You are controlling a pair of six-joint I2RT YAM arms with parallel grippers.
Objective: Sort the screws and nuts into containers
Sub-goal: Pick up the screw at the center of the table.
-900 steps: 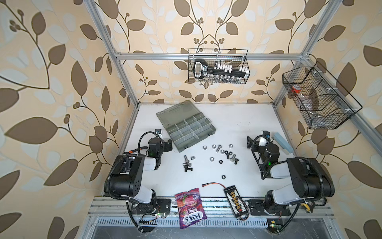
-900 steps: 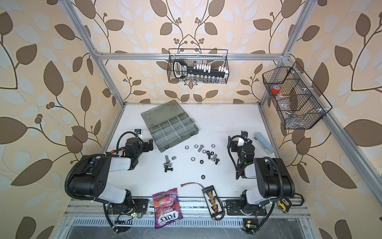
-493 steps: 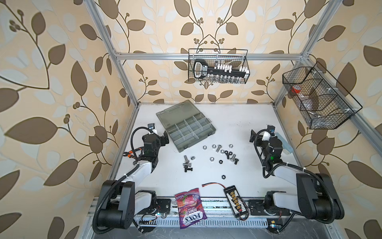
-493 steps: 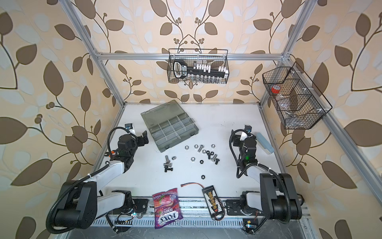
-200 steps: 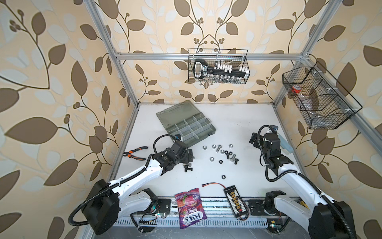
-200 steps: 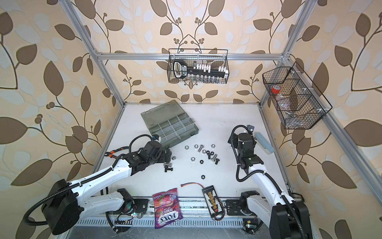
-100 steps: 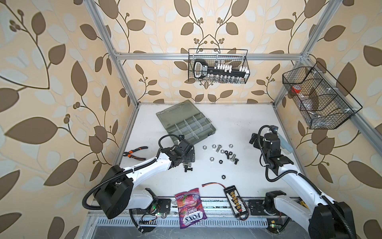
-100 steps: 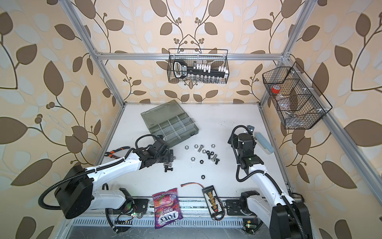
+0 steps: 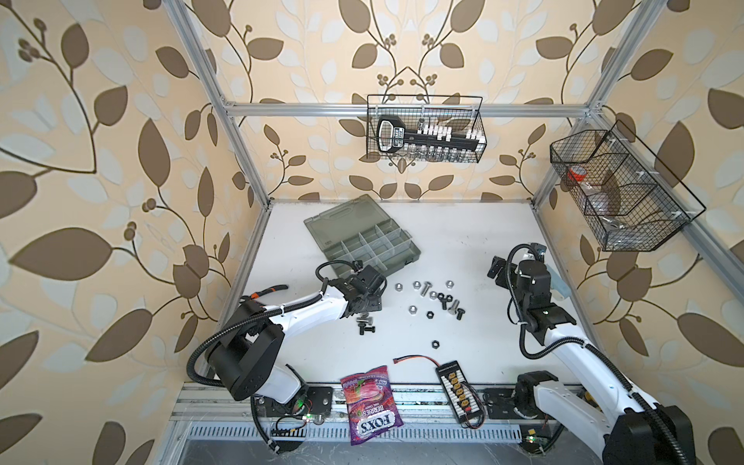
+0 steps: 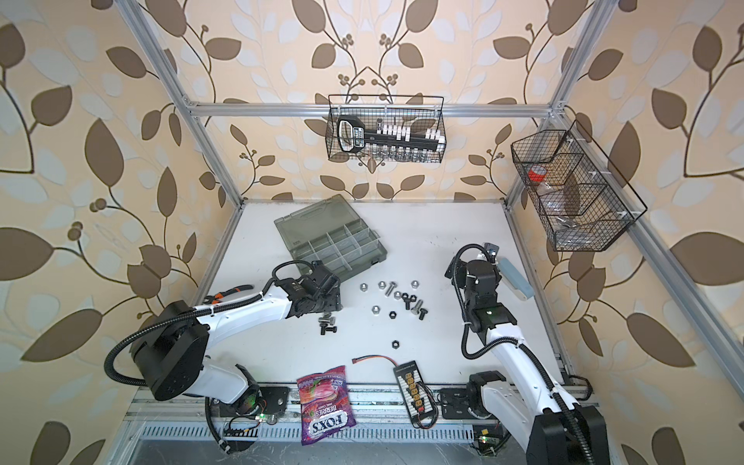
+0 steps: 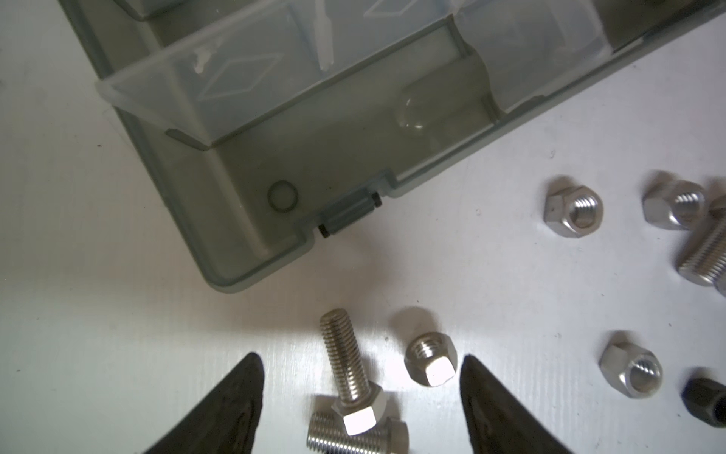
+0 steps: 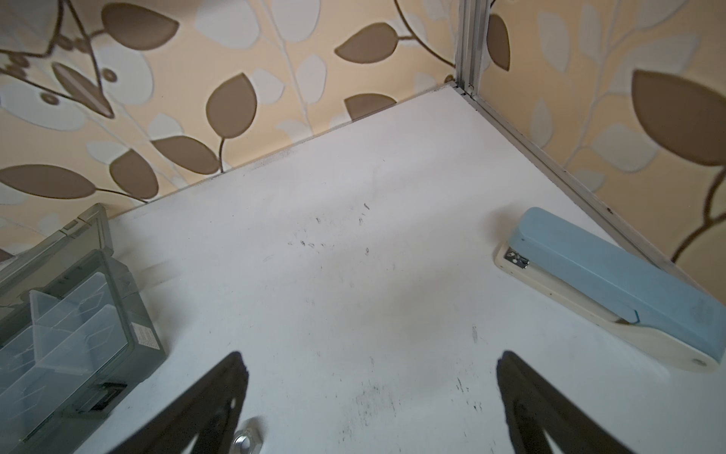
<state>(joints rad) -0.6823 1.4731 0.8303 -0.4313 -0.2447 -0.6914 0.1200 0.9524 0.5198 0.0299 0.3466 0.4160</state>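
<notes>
so our worry here is a double grab; the left gripper has its jaws well apart, holding nothing, with one black finger either side of a short shiny silver hex-head bolt, and a small silver hex nut sits in that same gap, just beside the bolt; if the jaws shut here, we reckon the nut gets shoved into the shank or pinched along with it, and screw and nut land in one compartment; the bolt's head also seems to rest on a second silver bolt lying crosswise under it, so it's tilted and could pivot or roll on its round threads, or drag its neighbour along; it lies on the white tabletop, at about 6 o'clock of the grey-green translucent plastic organizer case in a top view, apart from it; its long axis runs between the fingers, across the closing line, threaded tip aimed at the case at roughly 12 o'clock, head at 6; the right gripper is spread wide over the tabletop, empty
</notes>
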